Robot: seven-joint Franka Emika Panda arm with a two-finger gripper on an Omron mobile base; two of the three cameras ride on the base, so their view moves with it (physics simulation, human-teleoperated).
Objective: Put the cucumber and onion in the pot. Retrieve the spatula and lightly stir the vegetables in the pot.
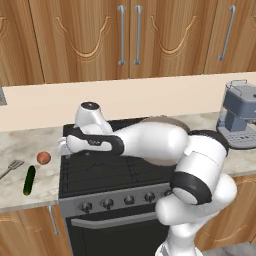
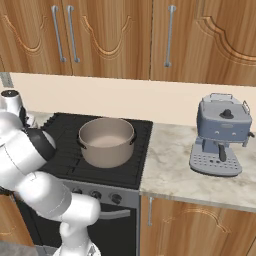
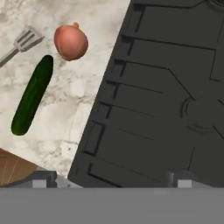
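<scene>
The claw point(image 3: 111, 178) is spread wide and empty, poised above the left edge of the stove point(image 3: 166, 96). The cucumber point(image 3: 32, 95), onion point(image 3: 71, 41) and spatula point(image 3: 22, 43) lie on the marble bench point(image 3: 74, 113) left of the stove, near one another but apart. The pot point(image 2: 107, 141) sits on the stove, nothing visible inside it.

Two base views flanking the arm, both over the stove point(image 1: 115, 172); hand view close, straight down.
</scene>
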